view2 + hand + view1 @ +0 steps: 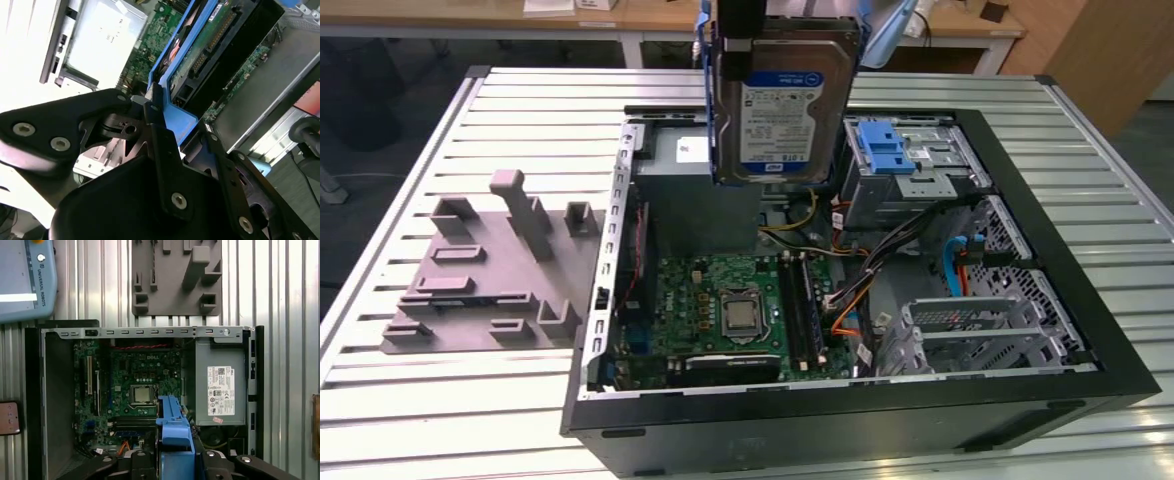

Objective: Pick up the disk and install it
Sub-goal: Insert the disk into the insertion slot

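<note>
The disk [787, 100] hangs on edge in the air above the far half of the open computer case [854, 410], label facing the exterior view, with the gripper [738, 45] coming down from above and pinching it at its upper corner on the exterior view's left. In the second wrist view the fingers [162, 150] are pressed together on the blue carrier frame [181, 122] that rims the disk. The disk's lower edge sits over the grey power supply [694, 200] and looks clear of it, though depth there is hard to judge. To the exterior view's right of the disk stands the drive cage [914, 175], close by the disk's edge. Below and nearer the camera, the motherboard [734, 300] lies open inside the case walls. The first wrist view looks straight down past the frame [172, 432] onto the board [135, 385] and the power supply [220, 385]. Outside the case, the slatted table [534, 120] carries a grey fixture [494, 270], well apart from the disk.
</note>
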Available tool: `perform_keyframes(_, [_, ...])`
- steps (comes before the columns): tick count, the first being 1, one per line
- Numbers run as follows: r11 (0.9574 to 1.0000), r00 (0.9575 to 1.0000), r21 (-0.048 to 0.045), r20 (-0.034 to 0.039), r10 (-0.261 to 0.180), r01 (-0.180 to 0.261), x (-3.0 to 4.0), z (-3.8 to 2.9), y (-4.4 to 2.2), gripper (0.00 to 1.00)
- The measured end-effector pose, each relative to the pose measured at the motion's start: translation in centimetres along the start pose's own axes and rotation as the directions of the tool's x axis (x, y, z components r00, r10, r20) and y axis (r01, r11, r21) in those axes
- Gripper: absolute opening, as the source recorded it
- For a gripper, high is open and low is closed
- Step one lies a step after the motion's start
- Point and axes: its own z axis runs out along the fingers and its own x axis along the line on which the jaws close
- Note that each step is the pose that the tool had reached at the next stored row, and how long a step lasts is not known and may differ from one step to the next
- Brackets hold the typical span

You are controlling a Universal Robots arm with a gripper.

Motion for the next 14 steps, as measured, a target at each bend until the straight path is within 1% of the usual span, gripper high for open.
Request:
perform_keyframes(2, [1.0000, 1.0000, 0.0000, 0.0001, 0.000, 0.000, 0.81, 0.05, -0.02, 0.36])
perform_keyframes(4, [1.0000, 1.0000, -0.0002, 0.0001, 0.000, 0.000, 1.41, 0.08, -0.08, 0.36])
perform_keyframes(6, [1.0000, 1.0000, -0.0026, 0.0001, 0.000, 0.000, 1.62, 0.11, -0.42, 0.36])
perform_keyframes(9, [0.9999, 1.0000, -0.0114, -0.0004, 0.000, 0.000, 1.68, 0.16, -1.25, 0.36])
perform_keyframes(11, [0.9999, 1.0000, -0.0136, -0.0004, 0.000, 0.000, 1.82, 0.24, -1.60, 0.36])
perform_keyframes(12, [0.9999, 1.0000, -0.0138, -0.0007, 0.000, 0.000, 1.97, 0.27, -1.66, 0.36])
perform_keyframes(14, [0.9999, 1.0000, -0.0138, -0.0005, 0.000, 0.000, 2.61, 0.37, -1.70, 0.36])
